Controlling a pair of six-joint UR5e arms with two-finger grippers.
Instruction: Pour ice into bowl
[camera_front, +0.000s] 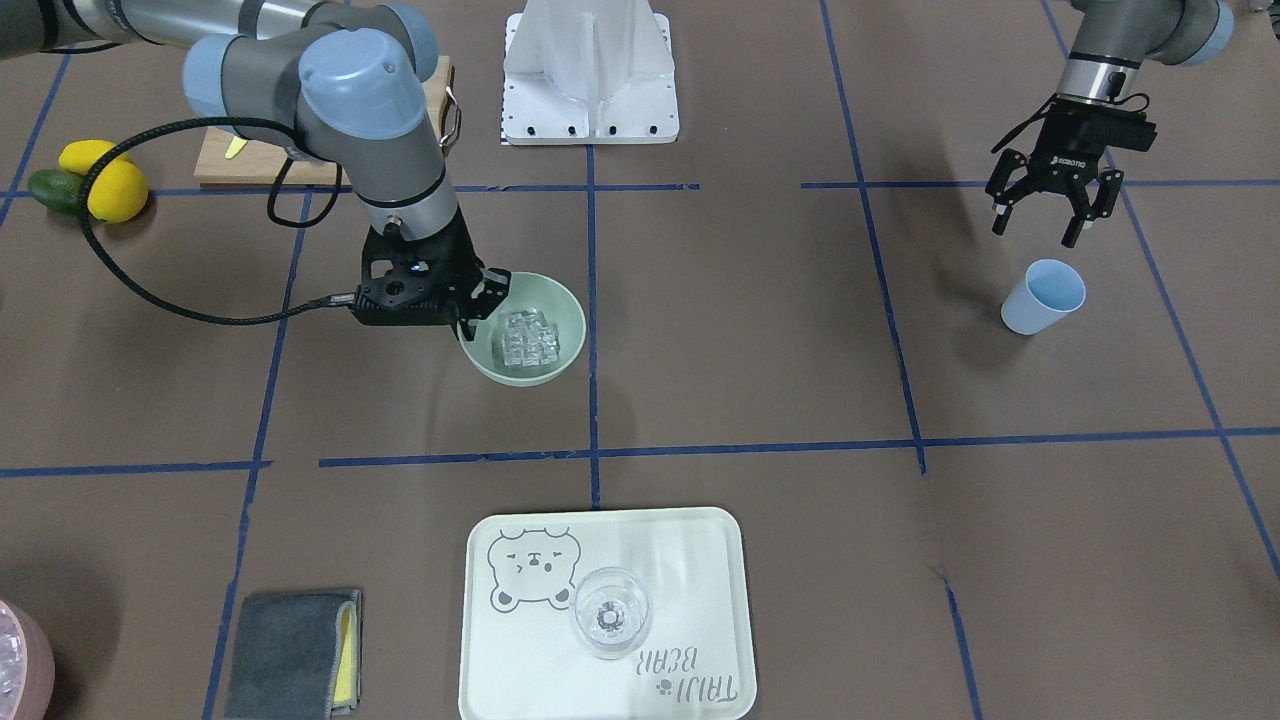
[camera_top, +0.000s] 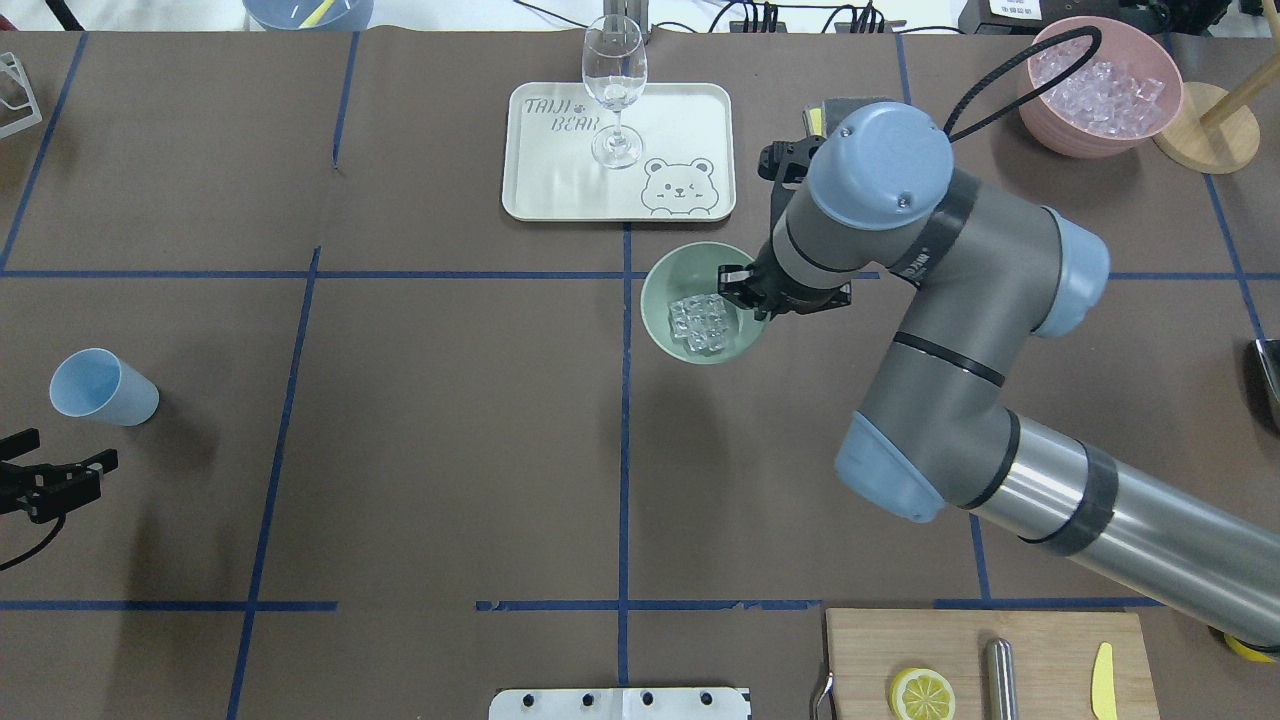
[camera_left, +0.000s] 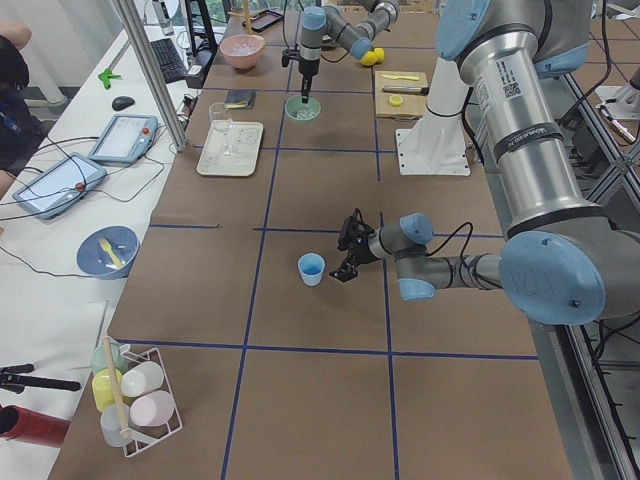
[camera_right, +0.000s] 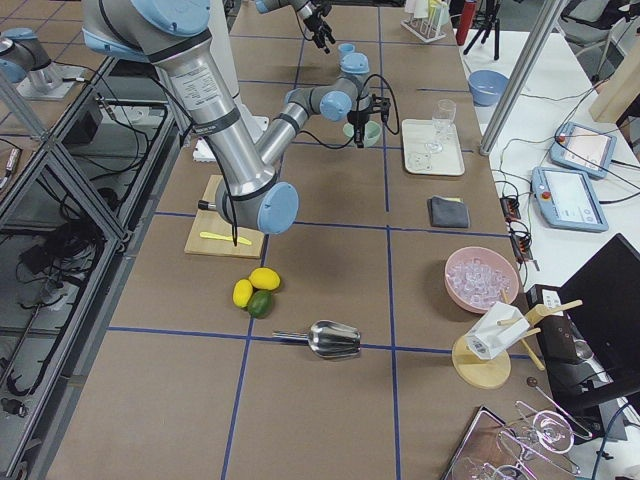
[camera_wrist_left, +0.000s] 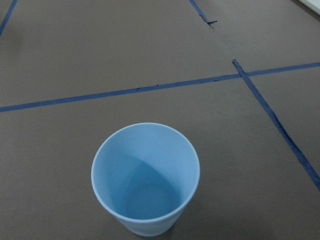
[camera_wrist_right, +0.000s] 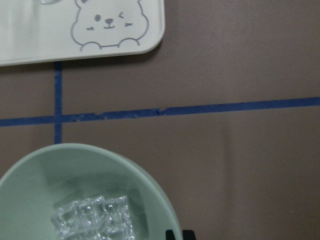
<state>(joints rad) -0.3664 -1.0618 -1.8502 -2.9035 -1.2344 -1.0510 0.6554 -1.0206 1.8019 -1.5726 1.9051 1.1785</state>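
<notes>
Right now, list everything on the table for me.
bowl: one, pale green, table centre.
ice: clear, a heap in the bowl.
pink bowl: one, far right corner, also holds ice.
cup: one, light blue, upright, left side.
tray: one, pale, bear print, far centre.
glass: one, clear, upright on the tray.
cloth: one, grey and yellow, beside the tray.
cutting board: one, wooden, near right; bears a lemon slice, metal rod and yellow knife.
lemons: two, yellow, beside one green fruit, right end.
scoop: one, metal, right end.
left gripper: open, beside the cup.
right gripper: shut on the bowl's rim.
</notes>
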